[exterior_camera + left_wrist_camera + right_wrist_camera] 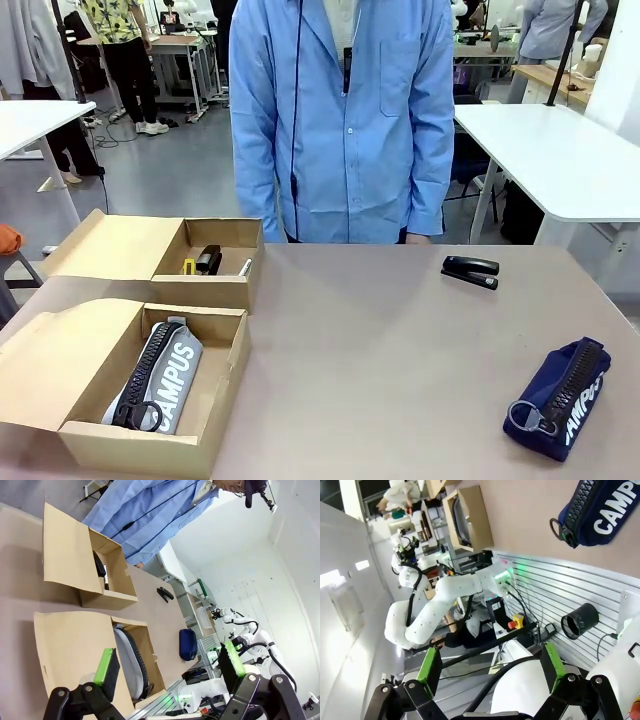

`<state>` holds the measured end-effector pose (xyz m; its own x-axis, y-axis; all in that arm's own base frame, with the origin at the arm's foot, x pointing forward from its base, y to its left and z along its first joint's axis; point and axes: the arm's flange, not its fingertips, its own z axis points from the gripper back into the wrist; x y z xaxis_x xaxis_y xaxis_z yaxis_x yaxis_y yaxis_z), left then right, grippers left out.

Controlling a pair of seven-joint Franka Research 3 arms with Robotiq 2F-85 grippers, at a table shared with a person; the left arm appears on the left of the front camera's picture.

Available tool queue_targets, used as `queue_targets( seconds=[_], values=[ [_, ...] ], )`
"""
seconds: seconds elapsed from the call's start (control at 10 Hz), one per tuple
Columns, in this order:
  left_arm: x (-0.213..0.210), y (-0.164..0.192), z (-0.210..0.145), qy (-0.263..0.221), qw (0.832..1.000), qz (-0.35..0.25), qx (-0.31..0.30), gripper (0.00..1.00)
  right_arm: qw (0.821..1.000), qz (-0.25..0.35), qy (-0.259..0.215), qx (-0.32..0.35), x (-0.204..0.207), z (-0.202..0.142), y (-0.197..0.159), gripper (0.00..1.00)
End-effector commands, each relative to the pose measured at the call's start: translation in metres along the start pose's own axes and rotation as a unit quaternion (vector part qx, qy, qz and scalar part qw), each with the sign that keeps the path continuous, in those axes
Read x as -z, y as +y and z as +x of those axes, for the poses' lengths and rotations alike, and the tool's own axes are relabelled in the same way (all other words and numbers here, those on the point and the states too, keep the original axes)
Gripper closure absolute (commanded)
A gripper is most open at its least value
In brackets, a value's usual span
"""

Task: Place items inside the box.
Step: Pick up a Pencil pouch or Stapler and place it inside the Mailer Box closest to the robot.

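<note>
Tabletop (pixel 380 360), matt beige, front view: zipped grey case (pixel 160 385) lies packed in the cardboard box (pixel 140 452) at the left edge; a hard black stapler (pixel 470 270) and a soft navy case (pixel 557 398) wait unpacked near the right edge.
Left wrist view: left gripper (pixel 169 662), fingers wide apart, empty.
Right wrist view: right gripper (pixel 491 661), likewise spread, empty.

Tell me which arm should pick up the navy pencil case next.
Right. The navy pencil case lies near the right front corner of the table, on that arm's side, and its jaws stand open. The boxes sit on the left.
</note>
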<state>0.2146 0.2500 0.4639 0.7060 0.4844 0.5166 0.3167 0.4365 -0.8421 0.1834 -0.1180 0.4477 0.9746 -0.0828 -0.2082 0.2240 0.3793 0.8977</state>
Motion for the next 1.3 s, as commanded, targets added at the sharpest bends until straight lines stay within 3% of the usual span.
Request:
queue_targets(
  seconds=[0.0,0.6,0.7,0.9,1.0,1.1,1.2],
  values=[
    [0.001,-0.002,0.000,-0.005,1.000,-0.009,0.009,0.00,1.000,0.006,-0.001,0.009,-0.001,-0.003,0.008,0.00],
    [0.001,-0.002,0.000,-0.005,1.000,-0.009,0.009,0.00,1.000,0.001,0.001,0.002,0.000,-0.001,0.000,0.00],
    [0.001,-0.002,0.000,-0.005,1.000,-0.009,0.009,0.00,0.996,-0.091,0.019,-0.015,0.012,-0.011,0.008,0.00],
    [0.001,-0.002,0.000,-0.005,1.000,-0.009,0.009,0.00,0.948,-0.278,0.103,-0.111,0.041,0.060,0.050,0.00],
    [0.001,-0.002,0.000,-0.005,1.000,-0.009,0.009,0.00,0.926,-0.345,0.069,-0.137,0.048,0.103,0.065,0.00],
    [0.001,-0.002,0.000,-0.005,1.000,-0.009,0.009,0.00,0.904,-0.371,-0.011,-0.213,0.065,0.119,0.084,0.00],
    [0.001,-0.002,0.000,-0.005,1.000,-0.009,0.009,0.00,0.966,-0.236,0.077,-0.074,0.058,0.050,0.060,0.00]
  ],
)
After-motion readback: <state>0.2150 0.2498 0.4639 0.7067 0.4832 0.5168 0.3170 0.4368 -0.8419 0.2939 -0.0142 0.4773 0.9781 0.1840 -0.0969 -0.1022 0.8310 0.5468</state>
